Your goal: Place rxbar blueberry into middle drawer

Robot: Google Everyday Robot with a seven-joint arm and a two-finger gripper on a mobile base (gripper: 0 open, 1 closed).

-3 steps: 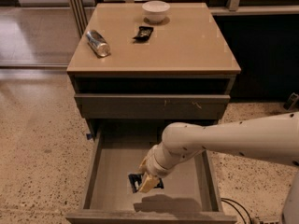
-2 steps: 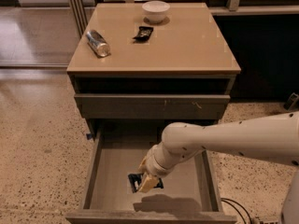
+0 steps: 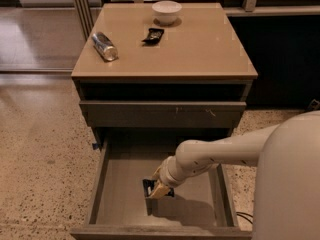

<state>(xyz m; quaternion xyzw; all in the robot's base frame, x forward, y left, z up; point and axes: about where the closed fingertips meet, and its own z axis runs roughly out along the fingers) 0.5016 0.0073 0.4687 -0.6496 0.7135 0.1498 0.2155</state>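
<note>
Speckled floor (image 3: 40,149) all around, and nearest is the middle drawer (image 3: 125,201), pulled right out so there's room to drop stuff in. Inside it, near the tray's centre, the pincer (image 3: 159,189) is clamped on the rxbar blueberry (image 3: 148,187), holding it low over the drawer's bottom, ready to let go I'd guess. Just above the drawer sits the scratched drawer front (image 3: 162,114), closed. Further back, above the drawer, the tabletop (image 3: 200,49) carries a tipped can (image 3: 105,46), a black packet (image 3: 153,34) and a white bowl (image 3: 166,11).
</note>
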